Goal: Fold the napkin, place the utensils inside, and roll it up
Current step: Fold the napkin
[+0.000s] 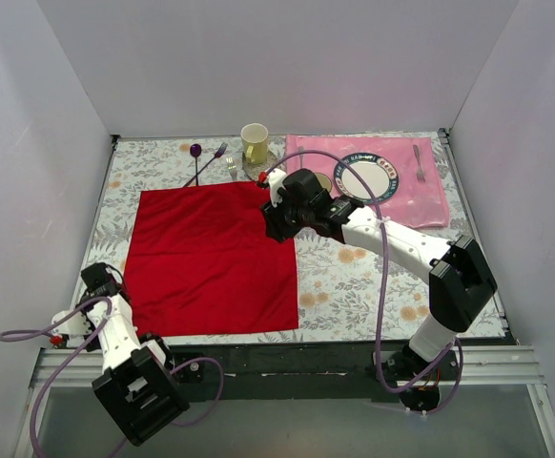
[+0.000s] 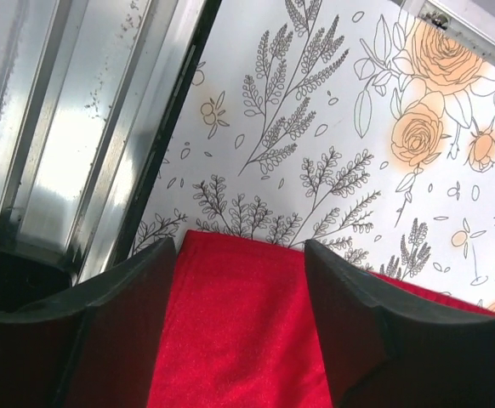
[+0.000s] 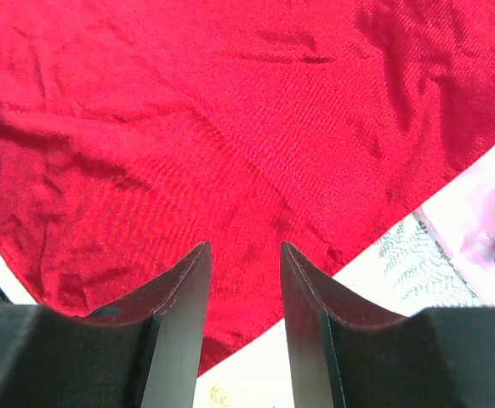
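The napkin [image 1: 211,258] lies spread flat, bright red, lightly creased.

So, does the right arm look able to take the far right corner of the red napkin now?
Probably yes. The right gripper is open over that corner of the napkin, and nothing lies on the cloth there; the mug stands apart, farther back.
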### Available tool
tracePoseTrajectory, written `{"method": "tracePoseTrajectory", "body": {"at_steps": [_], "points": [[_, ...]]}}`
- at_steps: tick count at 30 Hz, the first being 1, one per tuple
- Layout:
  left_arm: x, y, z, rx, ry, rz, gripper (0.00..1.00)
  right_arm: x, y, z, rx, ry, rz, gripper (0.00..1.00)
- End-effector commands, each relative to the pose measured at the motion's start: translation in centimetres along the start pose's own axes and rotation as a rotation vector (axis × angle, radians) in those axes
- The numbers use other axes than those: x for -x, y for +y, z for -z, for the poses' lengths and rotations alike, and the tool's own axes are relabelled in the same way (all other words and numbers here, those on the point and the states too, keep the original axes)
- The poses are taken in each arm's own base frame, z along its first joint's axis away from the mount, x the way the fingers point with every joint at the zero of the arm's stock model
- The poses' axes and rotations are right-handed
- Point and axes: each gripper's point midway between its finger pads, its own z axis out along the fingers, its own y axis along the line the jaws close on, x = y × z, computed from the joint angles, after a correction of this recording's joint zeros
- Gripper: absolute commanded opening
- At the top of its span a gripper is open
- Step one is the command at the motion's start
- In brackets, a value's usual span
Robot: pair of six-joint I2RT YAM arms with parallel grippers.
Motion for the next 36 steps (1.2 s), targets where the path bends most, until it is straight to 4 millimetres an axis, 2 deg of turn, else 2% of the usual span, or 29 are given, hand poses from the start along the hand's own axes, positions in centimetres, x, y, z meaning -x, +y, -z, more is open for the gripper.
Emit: {"method": "tracePoseTrajectory", "body": {"at_steps": [1,5,8,9,11,13,15,17,21,25,28,29,31,32,34,36], "points": [[-1.6,-0.7,-1.3,-0.008,0.048,0.277,0.55,2.4,0.3,2.2,-0.005,-0.1,0.026,0.46],[-1.7,-1.8,-0.9,-0.052,0.076,0.237,0.34,2.2,0.4,2.4,-0.005,-0.101,0.027,0.45],[-2.0,-1.7,-0.7,-0.043,0.09,0.225,0.26,2.4,0.5,2.6,-0.003,-0.11,0.029,0.45],[-1.9,-1.7,-0.7,-0.039,0.09,0.225,0.19,2.5,0.5,2.5,-0.001,-0.112,0.029,0.45],[-1.6,-1.9,-0.3,-0.039,0.09,0.224,0.12,2.7,0.6,2.4,0.005,-0.111,0.028,0.45],[-1.3,-2.0,0.1,-0.029,0.087,0.214,0.01,2.5,0.5,2.3,0.007,-0.105,0.026,0.45],[-0.2,-2.9,0.8,-0.035,0.066,0.213,0.0,2.5,0.5,2.3,0.008,-0.105,0.031,0.45],[0.4,-2.8,1.3,-0.017,0.052,0.204,0.0,2.3,0.5,2.1,0.009,-0.099,0.029,0.45],[2.5,-4.0,3.5,-0.023,0.024,0.2,0.0,1.8,1.0,1.8,0.033,-0.083,0.023,0.44],[3.8,-4.7,5.1,-0.026,0.013,0.183,0.0,1.0,2.2,0.9,0.077,-0.055,0.014,0.44],[3.4,-5.4,4.7,-0.058,0.025,0.104,0.0,0.8,2.9,0.4,0.088,-0.04,0.026,0.44],[2.7,-5.5,4.5,-0.074,0.055,0.051,0.08,0.9,3.0,0.3,0.09,-0.041,0.03,0.44],[1.8,-5.4,3.9,-0.082,0.081,0.049,0.44,1.0,3.0,0.2,0.089,-0.041,0.031,0.44],[0.7,-4.8,3.3,-0.067,0.111,0.042,0.65,0.9,2.9,0.2,0.086,-0.039,0.031,0.44],[0.1,-4.5,2.8,-0.054,0.125,0.05,0.76,0.9,2.8,0.2,0.081,-0.039,0.035,0.44],[-0.3,-3.9,2.2,-0.009,0.128,0.036,0.77,1.0,2.8,0.4,0.076,-0.044,0.04,0.43]]}}
